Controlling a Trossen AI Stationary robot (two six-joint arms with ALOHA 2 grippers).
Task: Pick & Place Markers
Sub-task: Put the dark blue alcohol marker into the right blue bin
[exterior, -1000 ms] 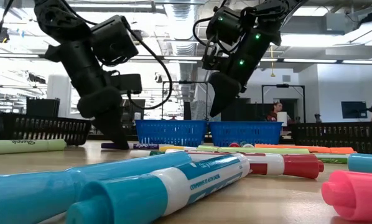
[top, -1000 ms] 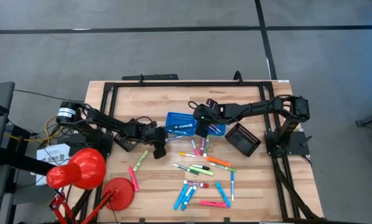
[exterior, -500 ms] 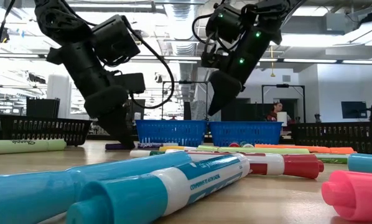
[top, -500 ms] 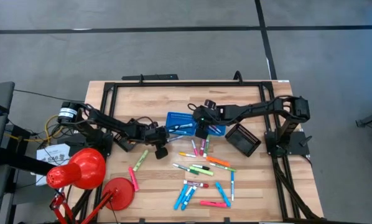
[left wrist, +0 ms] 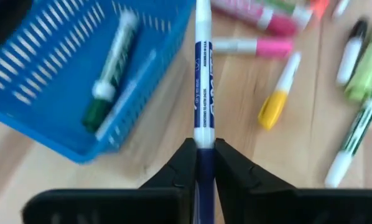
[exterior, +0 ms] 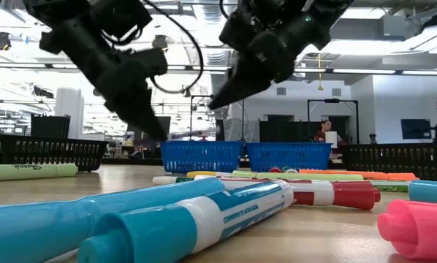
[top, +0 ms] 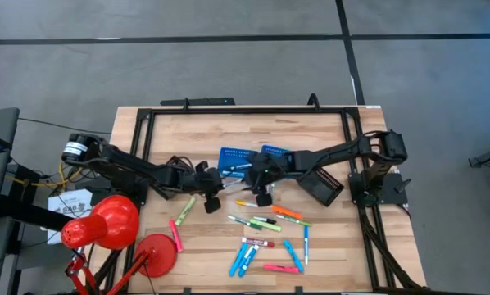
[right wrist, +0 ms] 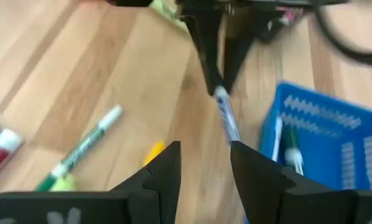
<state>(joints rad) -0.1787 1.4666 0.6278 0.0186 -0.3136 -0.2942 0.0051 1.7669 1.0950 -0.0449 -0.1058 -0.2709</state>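
Grey floor (top: 229,65) crossed by dark seam lines, all around a pale wooden surface (top: 245,131) in a black frame. Open workshop hall beyond, under bright ceiling lights (exterior: 394,11). White wall (exterior: 401,98), dark screen (exterior: 413,128). Red lamp (top: 106,223) at one corner.

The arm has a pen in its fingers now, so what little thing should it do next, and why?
Probably hold it up beside the blue basket for the right gripper to take, before letting go. The left gripper is shut on a white and blue marker that hangs beside the basket's wall, not above its inside. A green marker already lies in there. The right gripper hovers close, open and empty.
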